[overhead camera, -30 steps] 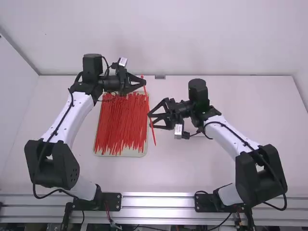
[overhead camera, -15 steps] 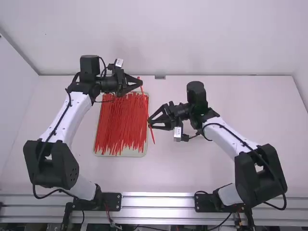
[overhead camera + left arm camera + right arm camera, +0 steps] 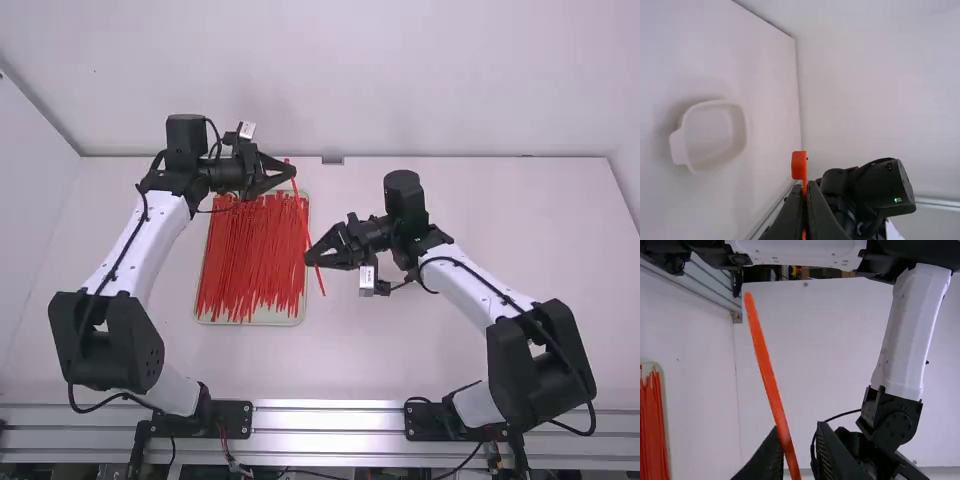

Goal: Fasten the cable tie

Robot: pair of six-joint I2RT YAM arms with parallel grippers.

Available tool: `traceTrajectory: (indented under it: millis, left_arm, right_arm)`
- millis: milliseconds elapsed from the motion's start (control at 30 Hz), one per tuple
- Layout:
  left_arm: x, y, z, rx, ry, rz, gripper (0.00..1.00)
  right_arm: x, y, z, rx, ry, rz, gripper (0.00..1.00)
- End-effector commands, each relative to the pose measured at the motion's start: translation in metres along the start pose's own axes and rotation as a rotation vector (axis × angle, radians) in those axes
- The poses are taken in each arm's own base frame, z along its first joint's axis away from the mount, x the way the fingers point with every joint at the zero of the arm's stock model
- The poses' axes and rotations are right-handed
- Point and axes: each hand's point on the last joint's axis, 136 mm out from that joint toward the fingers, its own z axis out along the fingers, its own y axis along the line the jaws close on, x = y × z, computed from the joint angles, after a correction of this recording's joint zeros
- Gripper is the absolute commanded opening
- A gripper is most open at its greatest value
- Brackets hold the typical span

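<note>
A heap of red cable ties [image 3: 252, 255] lies on a flat tray [image 3: 298, 321] left of the table's middle. My left gripper [image 3: 289, 172] hovers over the tray's far right corner, shut on one red tie [image 3: 291, 163]. In the left wrist view that tie's square head [image 3: 799, 165] sticks out just past the left gripper [image 3: 804, 188]. My right gripper [image 3: 311, 255] sits beside the tray's right edge, closing on the same red tie [image 3: 319, 281] that slants down toward the table. In the right wrist view this tie's strap [image 3: 763, 363] runs out long from the right gripper [image 3: 797, 432].
A small grey fitting [image 3: 333, 159] sits at the table's far edge by the wall. The left arm [image 3: 140, 235] curves along the tray's left side. Open white table [image 3: 520, 215] stretches to the right and in front of the tray.
The right gripper has shifted slightly nearer and lower beside the tray. The left gripper has drawn back a little to the left, still holding its tie.
</note>
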Motion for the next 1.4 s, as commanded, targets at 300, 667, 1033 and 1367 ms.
traceTrajectory:
  millis: [300, 667, 1033, 1367]
  left_arm:
    - [0.000, 0.000, -0.002, 0.006, 0.003, 0.031, 0.02]
    - [-0.009, 0.015, -0.002, -0.078, -0.060, 0.023, 0.02]
    - [-0.013, 0.020, -0.003, -0.104, -0.081, 0.032, 0.02]
    - [-0.020, 0.008, -0.002, -0.073, -0.094, 0.248, 0.02]
  right_arm:
    - [-0.008, -0.006, -0.001, 0.007, -0.016, -0.011, 0.07]
    - [-0.008, -0.007, -0.001, 0.006, -0.016, 0.055, 0.00]
    - [-0.008, -0.006, -0.001, 0.005, -0.015, 0.092, 0.00]
    - [-0.005, -0.006, -0.001, 0.001, -0.001, 0.163, 0.00]
